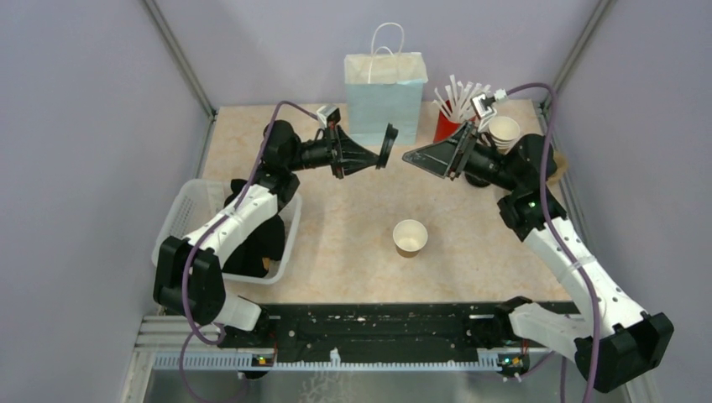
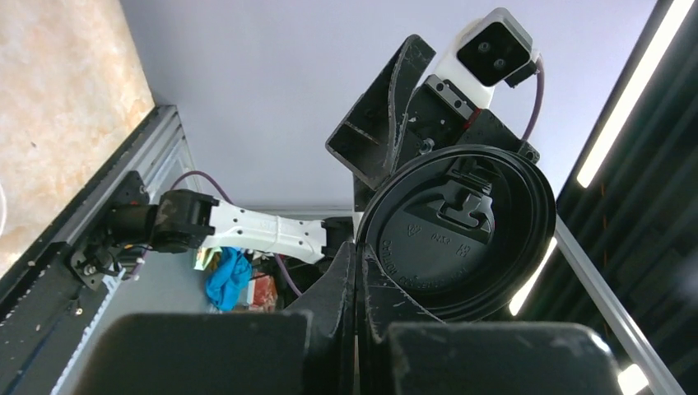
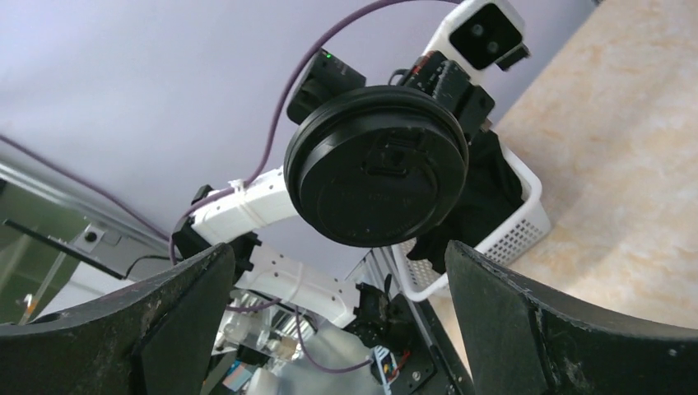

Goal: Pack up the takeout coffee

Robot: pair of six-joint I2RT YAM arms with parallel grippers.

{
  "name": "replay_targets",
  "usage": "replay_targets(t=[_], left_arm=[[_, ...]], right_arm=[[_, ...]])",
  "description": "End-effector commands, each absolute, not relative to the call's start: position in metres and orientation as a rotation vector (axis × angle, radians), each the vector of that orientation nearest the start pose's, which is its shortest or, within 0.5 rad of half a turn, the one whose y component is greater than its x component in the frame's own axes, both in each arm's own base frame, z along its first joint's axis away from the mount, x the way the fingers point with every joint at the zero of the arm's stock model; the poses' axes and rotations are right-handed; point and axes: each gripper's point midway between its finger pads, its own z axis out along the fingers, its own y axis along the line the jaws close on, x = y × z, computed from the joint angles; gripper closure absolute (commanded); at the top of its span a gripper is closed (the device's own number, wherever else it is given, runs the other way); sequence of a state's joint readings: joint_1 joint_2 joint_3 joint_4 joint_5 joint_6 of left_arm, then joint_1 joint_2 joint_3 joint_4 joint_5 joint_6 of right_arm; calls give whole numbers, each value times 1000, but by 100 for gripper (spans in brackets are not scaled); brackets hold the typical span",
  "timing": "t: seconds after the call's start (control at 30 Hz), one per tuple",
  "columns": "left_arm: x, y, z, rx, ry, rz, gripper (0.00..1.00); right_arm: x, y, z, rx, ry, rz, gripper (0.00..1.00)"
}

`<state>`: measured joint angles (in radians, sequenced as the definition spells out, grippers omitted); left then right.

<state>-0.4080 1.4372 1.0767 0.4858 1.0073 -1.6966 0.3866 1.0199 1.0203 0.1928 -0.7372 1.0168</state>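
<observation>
**Black lid held in the air between the two arms, one open cup waiting below**

The left pincer (image 1: pixel 379 154) is closed on the edge of one black lid (image 1: pixel 389 145) and holds it on its side above the tabletop (image 1: pixel 353 218). The right pincer (image 1: pixel 413 157) faces it with jaws wide and holds nothing. This looks like a handover. To do it well, the right pincer should close on a free part of the rim, away from the left fingers, and the left should let go only once that grip is firm. The lid can then go flat onto the cup. To count: one lid in hand, one open cup (image 1: pixel 410 238) on the tabletop, one stack of cups (image 1: pixel 505 130) whose number is not clear, one pale blue bag (image 1: pixel 384 96), one red cup of straws (image 1: pixel 447 126), and one white basket (image 1: pixel 189 217) with dark contents that cannot be counted.
</observation>
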Motion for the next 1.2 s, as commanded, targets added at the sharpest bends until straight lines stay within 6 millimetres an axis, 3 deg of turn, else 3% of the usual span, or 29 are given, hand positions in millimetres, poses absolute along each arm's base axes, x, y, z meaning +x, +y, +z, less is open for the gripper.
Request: replay_targets(t=[0.0, 0.27, 0.6, 0.93, 1.17], left_arm=[[261, -300, 383, -146, 2047, -2308, 100], [261, -299, 382, -154, 2049, -2312, 100], [261, -300, 381, -159, 2054, -2313, 100], [262, -300, 381, -156, 2058, -2317, 100], [262, -300, 380, -165, 2062, -2316, 100]], right_arm=[[227, 262, 436, -306, 1497, 1665, 1], [242, 278, 434, -330, 1502, 1681, 1], [232, 278, 442, -381, 1418, 1727, 1], [235, 282, 445, -386, 1412, 1737, 1], [240, 286, 433, -366, 1476, 1668, 1]])
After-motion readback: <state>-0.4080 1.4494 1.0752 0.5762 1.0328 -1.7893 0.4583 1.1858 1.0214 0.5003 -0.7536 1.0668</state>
